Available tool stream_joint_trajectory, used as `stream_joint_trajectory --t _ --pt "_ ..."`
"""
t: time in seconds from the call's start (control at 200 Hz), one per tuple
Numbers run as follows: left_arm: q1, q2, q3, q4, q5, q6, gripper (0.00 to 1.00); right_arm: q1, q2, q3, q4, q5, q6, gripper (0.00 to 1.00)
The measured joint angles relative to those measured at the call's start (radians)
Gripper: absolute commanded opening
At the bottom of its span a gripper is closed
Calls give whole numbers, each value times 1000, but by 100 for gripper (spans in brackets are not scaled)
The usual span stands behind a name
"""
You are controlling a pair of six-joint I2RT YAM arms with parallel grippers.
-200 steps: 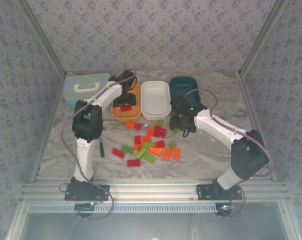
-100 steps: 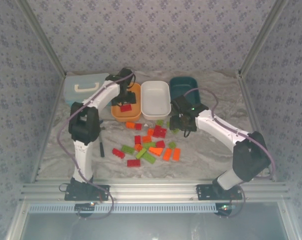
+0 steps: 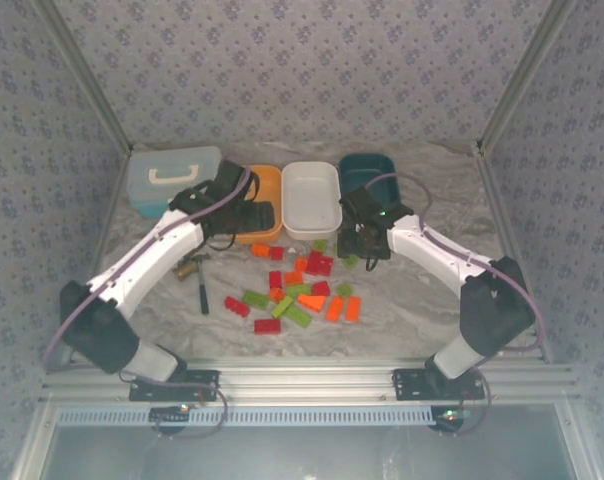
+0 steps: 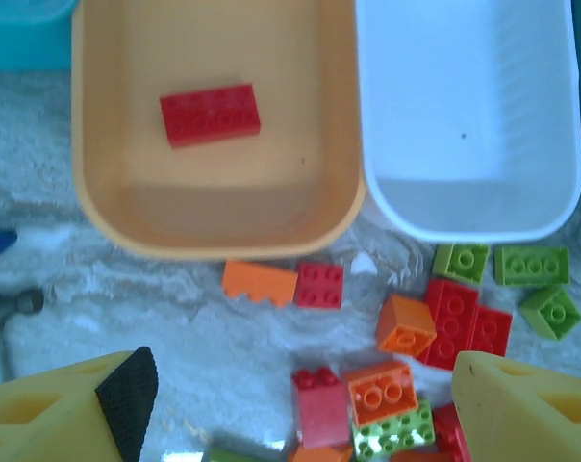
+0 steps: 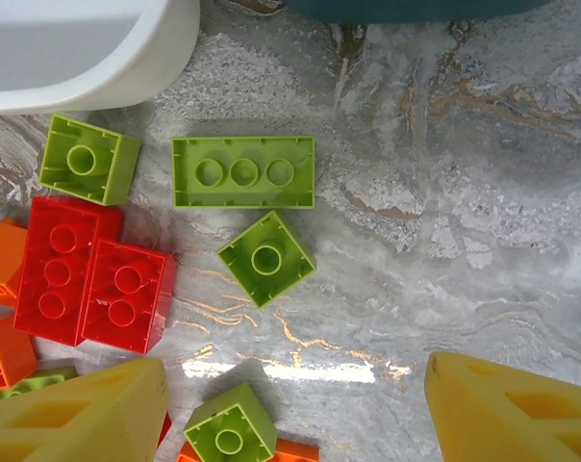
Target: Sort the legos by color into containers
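Marbled worktop (image 3: 412, 300), pile (image 3: 297, 290) mostly unsorted; left claw (image 4: 300, 380) and right claw (image 5: 295, 373) gape empty; the latter probably must drop onto the mid-frame green brick (image 5: 266, 258).

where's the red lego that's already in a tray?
Left wrist view: the red rectangular plastic brick lies flat and alone inside the orange rounded plastic tray, left of its middle. The white plastic tray sits directly to that tray's right.

A light blue case (image 3: 167, 178) with 1 white handle sits on the marbled surface (image 3: 422, 300). A thin black tool (image 3: 203, 296) lies nearer the front edge than the case.
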Motion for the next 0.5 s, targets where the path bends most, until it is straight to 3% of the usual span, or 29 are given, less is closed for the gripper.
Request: stream_joint_trajectory --t 0.215,0.5 --pt "3 -186 -172 13 -1 -60 85 1 19 -28 15 -38 -21 70" --pt "3 -243 -238 13 0 -93 85 1 180 13 -5 -49 -49 69"
